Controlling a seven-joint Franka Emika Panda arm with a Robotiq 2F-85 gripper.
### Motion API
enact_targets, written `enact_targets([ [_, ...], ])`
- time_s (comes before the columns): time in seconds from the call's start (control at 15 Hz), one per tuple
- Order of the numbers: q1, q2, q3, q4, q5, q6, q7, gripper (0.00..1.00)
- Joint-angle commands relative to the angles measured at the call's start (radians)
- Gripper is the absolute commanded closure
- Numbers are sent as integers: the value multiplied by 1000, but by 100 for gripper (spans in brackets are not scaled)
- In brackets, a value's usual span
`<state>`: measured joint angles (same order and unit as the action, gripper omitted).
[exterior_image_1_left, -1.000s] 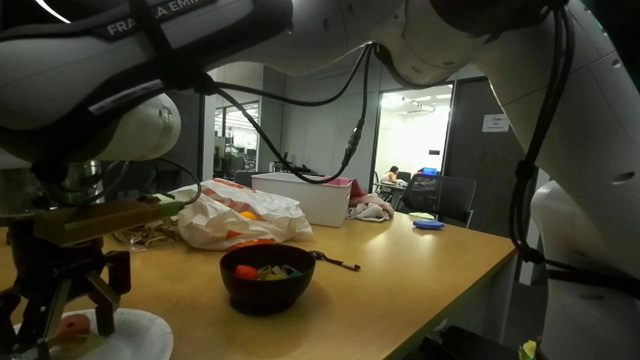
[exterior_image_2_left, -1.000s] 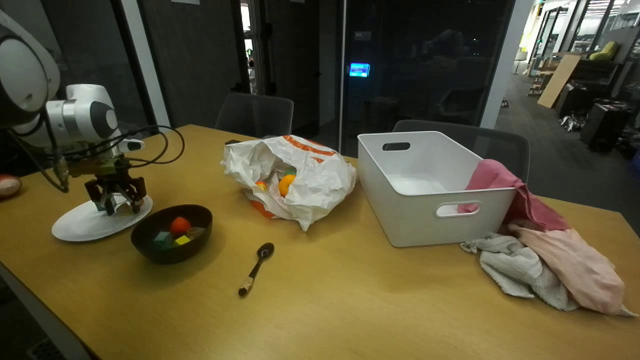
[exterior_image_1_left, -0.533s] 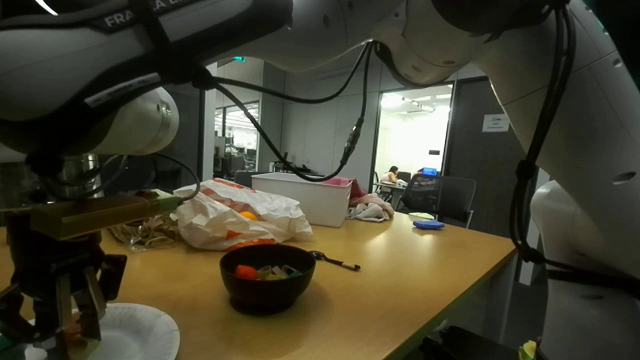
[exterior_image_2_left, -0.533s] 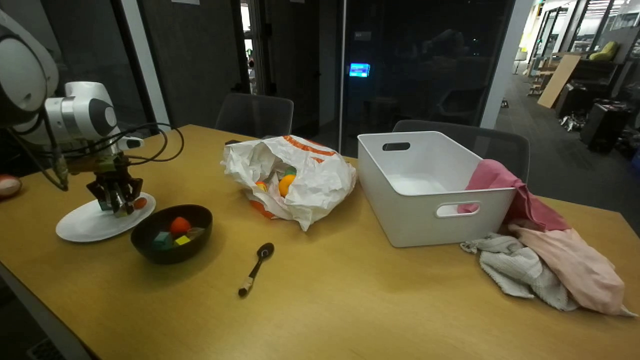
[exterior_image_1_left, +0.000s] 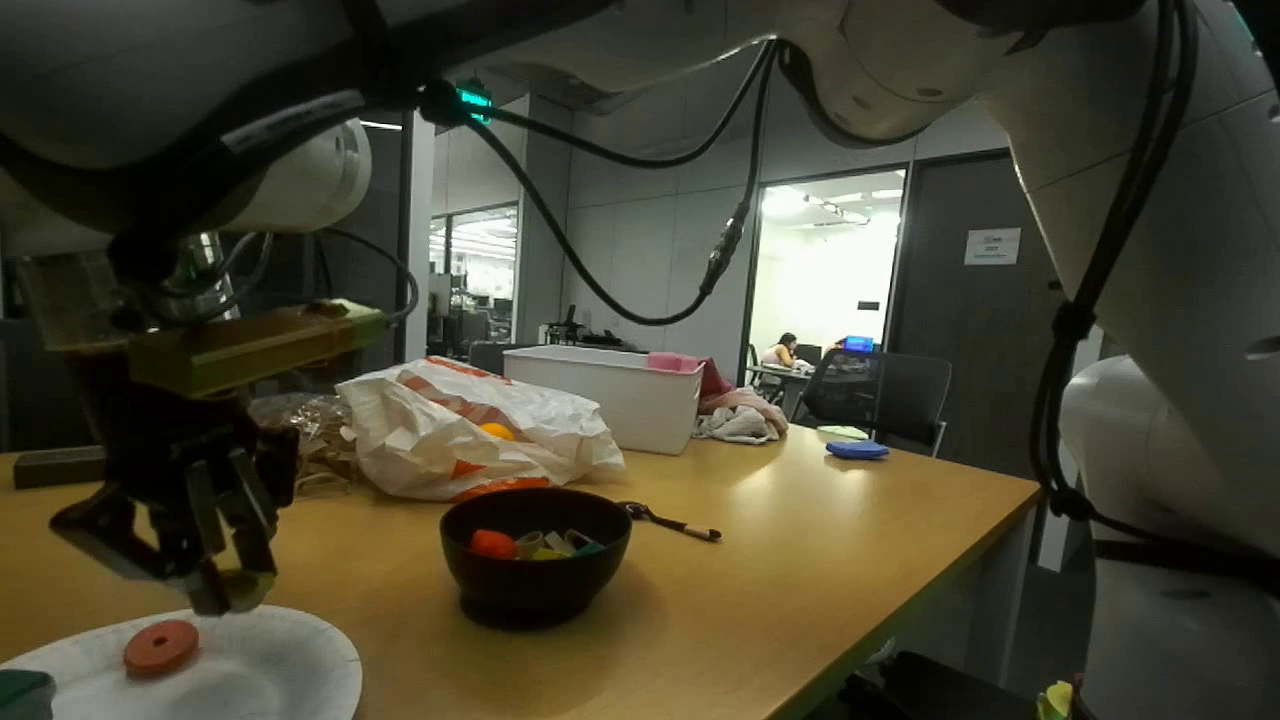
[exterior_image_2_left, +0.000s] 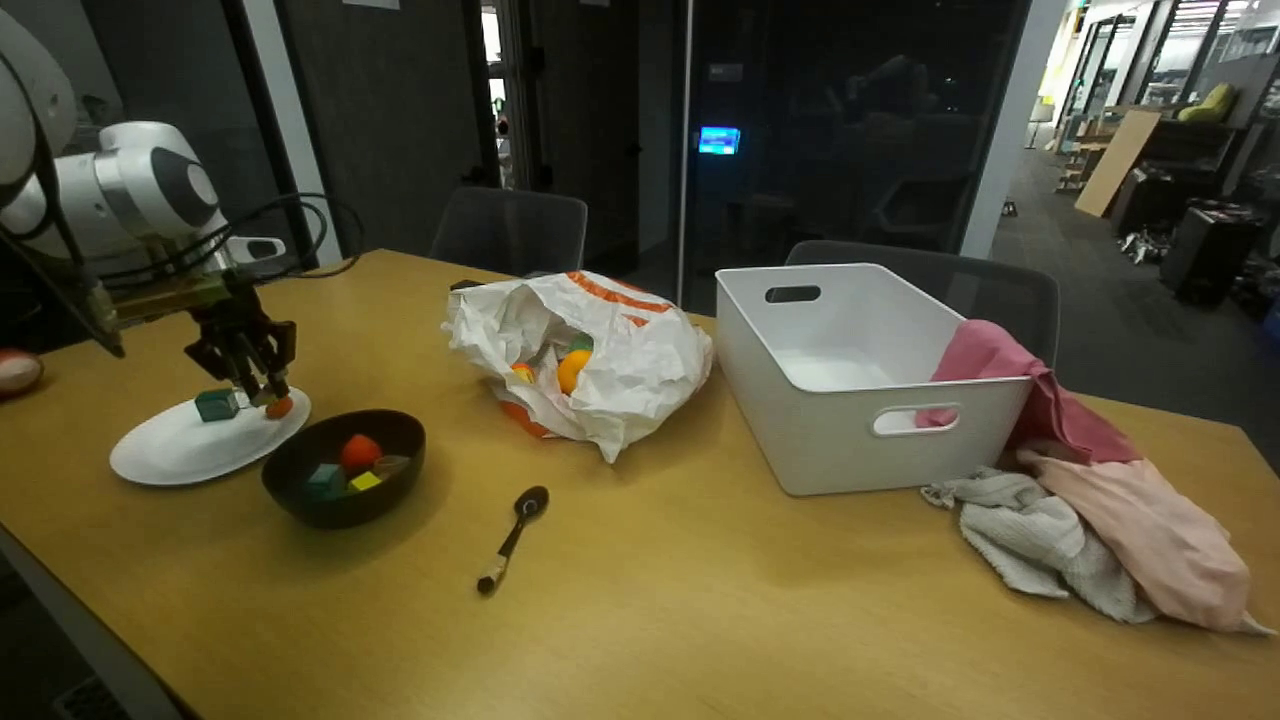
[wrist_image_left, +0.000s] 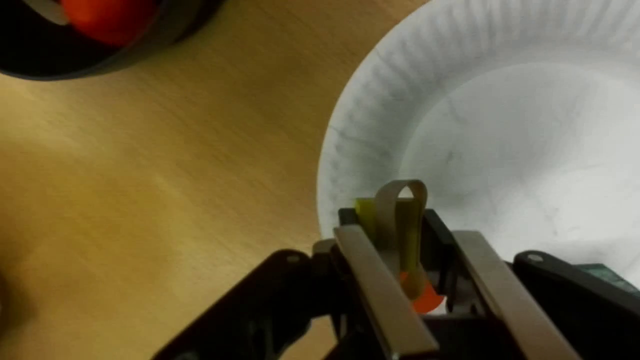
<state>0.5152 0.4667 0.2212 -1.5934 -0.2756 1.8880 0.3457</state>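
Pincer (wrist_image_left: 390, 222) has risen above round white paper plate (wrist_image_left: 372, 137), clenched on yellow block (wrist_image_left: 366, 214) with tan loop (wrist_image_left: 386, 212), lift seemingly done; holed orange-red disc (exterior_image_1_left: 162, 649) and green block (exterior_image_2_left: 216, 405) remain there.

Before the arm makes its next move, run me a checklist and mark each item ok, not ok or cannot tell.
1. Jaws shut on the yellow piece: ok; the wrist view shows it between them.
2. Beige loop secure: cannot tell; it shows at the yellow piece, but whether it is attached or only pinched is unclear.
3. Yellow piece off the white plate: ok; in an exterior view it hangs above.
4. White plate bare: not ok; an orange disc and a green block lie on it.
5. Black bowl upright and apart from the plate: ok.
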Motion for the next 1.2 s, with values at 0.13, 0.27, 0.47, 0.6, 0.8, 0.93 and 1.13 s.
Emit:
enact_targets([
  [0.13, -44, -166, -49, -54, -46, -89, 78, 86],
  [0.27, -82, -205, -61, -81, -18, -147, 106, 86],
  [0.47, -141, -246, -68, -135, 21, -242, 127, 86],
  [0.6, -175, -257, -68, -176, 47, -272, 128, 86],
  [0.8, -215, -261, -69, -231, 90, -286, 112, 86],
  [0.93, -232, -261, -69, -258, 108, -269, 103, 42],
  [1.13, -238, -263, -66, -275, 110, -255, 106, 29],
])
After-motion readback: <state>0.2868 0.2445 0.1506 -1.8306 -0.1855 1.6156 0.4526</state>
